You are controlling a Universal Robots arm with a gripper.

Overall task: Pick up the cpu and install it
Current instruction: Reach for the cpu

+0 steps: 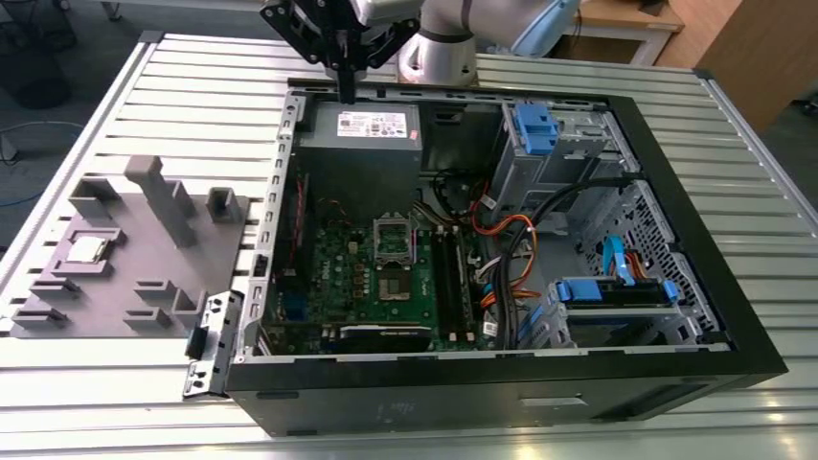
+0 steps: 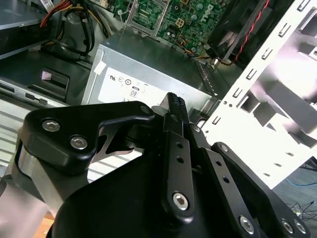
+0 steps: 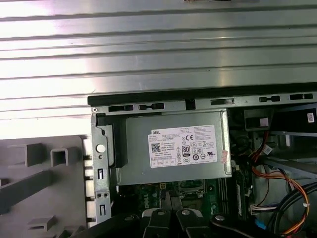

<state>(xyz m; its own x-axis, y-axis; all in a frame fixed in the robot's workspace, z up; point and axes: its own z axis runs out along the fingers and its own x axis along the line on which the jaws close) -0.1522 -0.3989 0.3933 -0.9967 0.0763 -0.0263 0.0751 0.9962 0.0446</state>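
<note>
The cpu [image 1: 86,249] is a small silvery square lying in a recess of the grey holder plate [image 1: 128,278], on the exterior view's left beside the open computer case [image 1: 691,287]. My gripper [image 1: 345,93] hangs far from it, above the case's back wall near the grey power supply box [image 1: 364,125]. Its two black fingers are pressed together with nothing between them, as the second wrist view also shows of the gripper [image 2: 174,101]. The motherboard's empty socket [image 1: 393,244] lies in the middle of the green board.
Ribbed aluminium table [image 1: 192,86] runs all round the case. Inside the case are memory sticks [image 1: 450,273], orange and black cables [image 1: 505,240] and blue drive brackets [image 1: 534,125]. The holder plate carries several upright grey posts [image 1: 160,196].
</note>
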